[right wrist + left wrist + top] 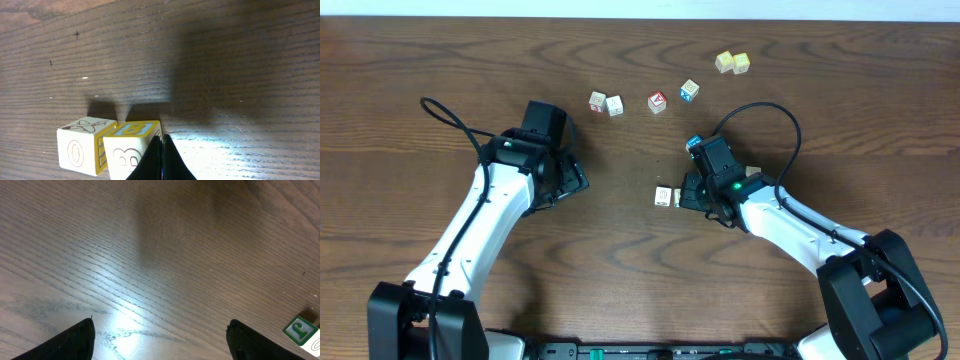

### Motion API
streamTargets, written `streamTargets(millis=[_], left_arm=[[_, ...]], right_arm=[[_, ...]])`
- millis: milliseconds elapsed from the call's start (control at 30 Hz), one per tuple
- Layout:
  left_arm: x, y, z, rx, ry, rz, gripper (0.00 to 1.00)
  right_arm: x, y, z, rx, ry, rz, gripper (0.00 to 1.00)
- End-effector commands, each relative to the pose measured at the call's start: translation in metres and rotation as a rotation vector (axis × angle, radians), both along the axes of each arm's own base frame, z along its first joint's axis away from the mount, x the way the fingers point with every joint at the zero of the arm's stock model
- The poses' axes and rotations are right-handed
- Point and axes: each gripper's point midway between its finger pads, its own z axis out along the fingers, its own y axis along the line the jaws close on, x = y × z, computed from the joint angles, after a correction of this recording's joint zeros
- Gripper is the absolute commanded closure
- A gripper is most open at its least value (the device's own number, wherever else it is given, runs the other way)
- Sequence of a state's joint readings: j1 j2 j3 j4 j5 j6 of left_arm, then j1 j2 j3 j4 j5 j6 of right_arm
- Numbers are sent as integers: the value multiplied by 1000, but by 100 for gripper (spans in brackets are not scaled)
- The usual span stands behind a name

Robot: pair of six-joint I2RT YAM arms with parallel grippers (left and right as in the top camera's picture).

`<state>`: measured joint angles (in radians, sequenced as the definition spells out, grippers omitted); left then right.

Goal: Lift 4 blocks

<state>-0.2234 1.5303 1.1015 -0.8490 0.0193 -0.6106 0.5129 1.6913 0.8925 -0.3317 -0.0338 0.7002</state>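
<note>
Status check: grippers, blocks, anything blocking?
Left gripper open over bare wood. Right gripper shut, tips beside the B block, holding nothing. O block close beside it. No obstruction seen.

Overhead: fixed, far, looking straight down on the whole table [640,290]. Left wrist: close, tilted down across the wood grain. Right wrist: closest, low over two blocks [80,147] — a spot the overhead also shows beside the right arm [790,215].
</note>
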Motion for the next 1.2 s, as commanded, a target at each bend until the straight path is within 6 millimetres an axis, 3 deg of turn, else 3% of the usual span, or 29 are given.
streamTargets(millis=[0, 900, 1000, 1167], left_arm=[[-1, 4, -3, 11, 9, 21, 16], [-1, 4, -3, 11, 9, 21, 16], [-1, 4, -3, 11, 9, 21, 16], [-1, 4, -3, 11, 9, 21, 16]], right_arm=[[-6, 6, -1, 5, 7, 21, 99], [-6, 12, 1, 11, -3, 40, 99], [-1, 11, 9, 0, -26, 76, 99], [17, -7, 43, -29, -58, 71, 99]])
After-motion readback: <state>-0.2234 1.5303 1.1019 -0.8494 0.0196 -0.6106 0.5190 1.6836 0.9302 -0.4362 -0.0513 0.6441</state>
